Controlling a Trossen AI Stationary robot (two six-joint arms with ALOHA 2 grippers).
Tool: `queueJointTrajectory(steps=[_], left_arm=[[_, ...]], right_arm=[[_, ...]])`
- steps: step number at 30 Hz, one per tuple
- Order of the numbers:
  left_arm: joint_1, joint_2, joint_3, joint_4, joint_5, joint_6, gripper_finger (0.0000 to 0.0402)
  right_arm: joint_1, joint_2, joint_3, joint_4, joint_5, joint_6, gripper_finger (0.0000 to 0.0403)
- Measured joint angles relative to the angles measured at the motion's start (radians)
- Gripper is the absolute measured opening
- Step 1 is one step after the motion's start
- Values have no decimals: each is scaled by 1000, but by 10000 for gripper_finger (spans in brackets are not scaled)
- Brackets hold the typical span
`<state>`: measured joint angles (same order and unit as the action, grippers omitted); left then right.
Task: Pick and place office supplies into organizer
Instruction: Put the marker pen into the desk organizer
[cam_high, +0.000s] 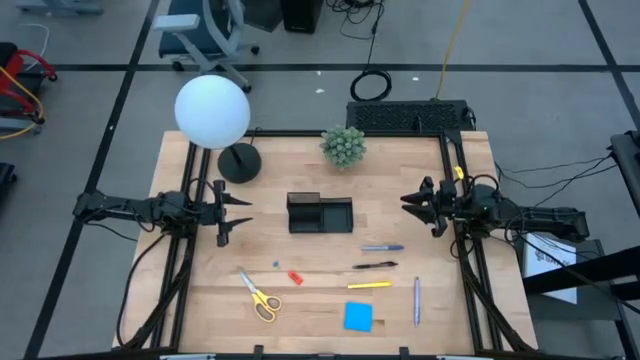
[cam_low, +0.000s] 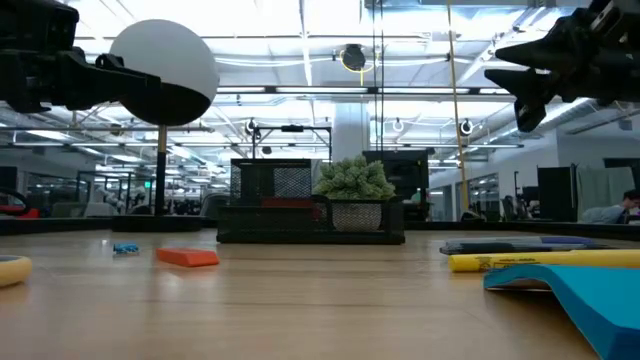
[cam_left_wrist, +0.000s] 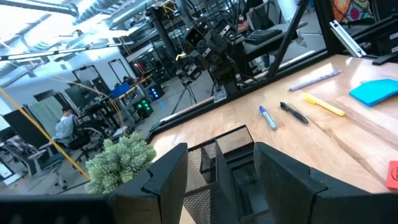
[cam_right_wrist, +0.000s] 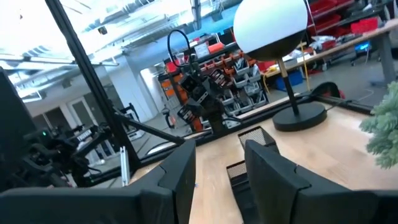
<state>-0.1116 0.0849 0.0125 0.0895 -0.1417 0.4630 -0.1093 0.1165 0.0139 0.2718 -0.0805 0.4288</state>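
the organizer (cam_high: 320, 214), a low black mesh tray with compartments, sits at the middle of the wooden table (cam_high: 200, 300), its long axis running left to right. nearer the front edge lie the supplies. the yellow-handled scissors (cam_high: 259, 295) lie on a diagonal, blades pointing toward the back left, handles toward the front right. a tiny blue piece (cam_high: 276, 265) and a small red piece (cam_high: 295, 277) lie just beside them toward the organizer. three slim pens lie roughly left to right, one below the other: a blue-grey pen (cam_high: 382, 247), a black pen (cam_high: 375, 266) and a yellow marker (cam_high: 369, 285). a purple pen (cam_high: 417, 300) lies front to back, to their right. the blue sticky-note pad (cam_high: 358, 317), flat and square, rests near the front edge.

the left gripper (cam_high: 232, 212) hangs above the table's left side, fingers parted and holding nothing, pointing toward the organizer. the right gripper (cam_high: 415, 203) hangs above the right side, likewise parted and empty, facing the organizer.

a green spiky plant (cam_high: 343, 146) and a lamp (cam_high: 213, 112) with a white globe stand at the back.
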Motion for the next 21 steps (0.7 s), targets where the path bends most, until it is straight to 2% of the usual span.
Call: queueJointTrajectory(steps=[5, 17, 21], left_arm=[[0, 0, 0, 33, 1, -43, 191], [0, 0, 0, 126, 3, -528, 191], [0, 0, 0, 176, 3, -633, 191]], right_arm=[[0, 0, 0, 19, 1, 23, 130], [0, 2, 0, 195, 1, 63, 130], [0, 2, 0, 242, 1, 32, 130]])
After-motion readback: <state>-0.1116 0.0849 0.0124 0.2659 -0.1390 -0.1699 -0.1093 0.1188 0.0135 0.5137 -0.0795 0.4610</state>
